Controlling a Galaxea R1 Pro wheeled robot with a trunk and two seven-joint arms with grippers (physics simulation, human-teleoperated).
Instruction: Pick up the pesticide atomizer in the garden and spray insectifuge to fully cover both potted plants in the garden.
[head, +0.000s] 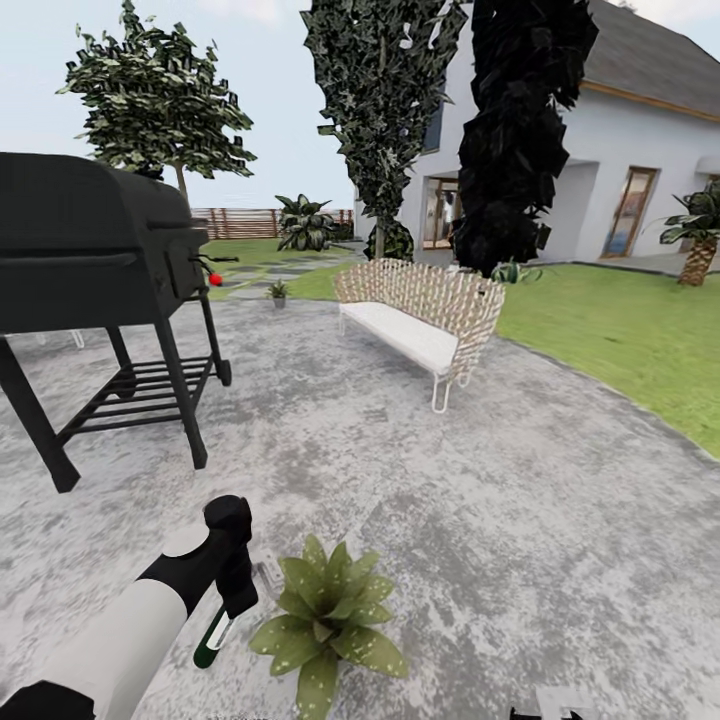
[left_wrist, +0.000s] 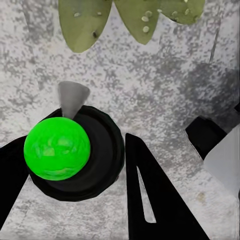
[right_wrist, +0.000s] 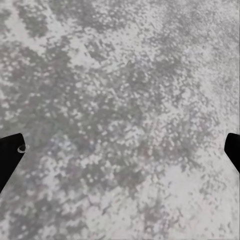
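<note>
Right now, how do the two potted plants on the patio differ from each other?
The near potted plant sits right beside the left hand, which holds the pesticide atomizer; the far potted plant stands by the patio edge, beyond the grill. The near one looks large and its pot is hidden under the leaves; the far one looks tiny, with its grey pot visible. Both are green rosettes of pointed leaves on the grey paving.

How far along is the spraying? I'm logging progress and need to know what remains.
Done: the pesticide atomizer is picked up, held in the left gripper. In hand: it hangs beside the near potted plant, whose leaves already show pale specks. Left: apparently finishing this one, then the far potted plant past the grill.
</note>
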